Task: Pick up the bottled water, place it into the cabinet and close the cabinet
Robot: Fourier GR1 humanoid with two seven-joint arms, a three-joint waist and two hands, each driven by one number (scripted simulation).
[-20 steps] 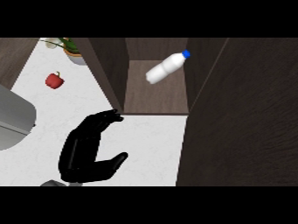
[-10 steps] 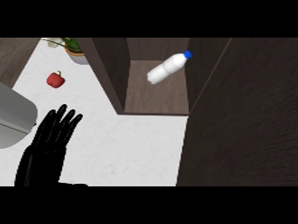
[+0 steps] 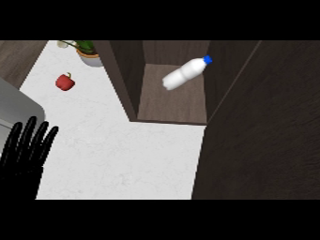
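— Where's the bottled water [image 3: 185, 74]?

— Already inside the cabinet [image 3: 172, 101], lying tilted in the open compartment, blue cap up and to the right, base down and to the left. Long axis slanted across the compartment rather than upright. Hard to tell whether resting on the shelf or against the back.

— And the hands?

— Only the left hand [image 3: 20, 157] in view, at the lower left over the white counter [image 3: 121, 154], fingers straight and spread, pointing up, holding nothing. Right hand nowhere in view.

— Which way from those fingers to the work?

— Up and to the right, well apart. The bottle needs no further reach, judging by its place. Left to do: closing. The cabinet door [image 3: 273, 126] stands open as the broad dark panel along the right side, its near edge by the compartment's right wall. Nearer the right side than the left hand, so probably a job for the right arm, swinging the panel leftward across the opening.

— Anything else around?

— A red pepper [image 3: 65, 82] and a potted plant [image 3: 86, 49] at the upper left, plus a grey curved appliance [image 3: 6, 112] at the left edge, just above the hand.
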